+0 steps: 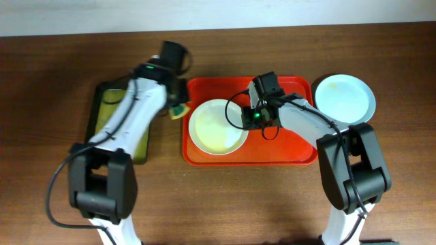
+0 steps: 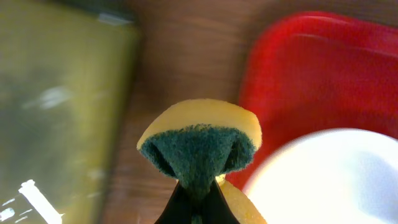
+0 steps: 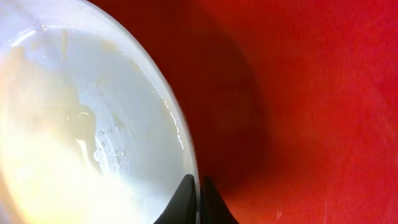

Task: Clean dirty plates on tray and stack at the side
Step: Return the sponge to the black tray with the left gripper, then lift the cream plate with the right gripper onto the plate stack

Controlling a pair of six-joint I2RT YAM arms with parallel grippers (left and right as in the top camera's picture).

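Putting the sponge back is the step in hand. Left gripper [image 2: 198,186] is clamped on a yellow-green sponge [image 2: 199,134], poised over the worktop [image 1: 54,82] just beside the red tray [image 1: 286,146]. Right gripper [image 3: 199,186] pinches the rim of the smeared creamy white plate [image 1: 218,126] lying in that tray. Hold the pinch firm and press the scouring face flat across the yellowish film, then stack the plate on the mint-blue plate [image 1: 345,97] beside the tray.
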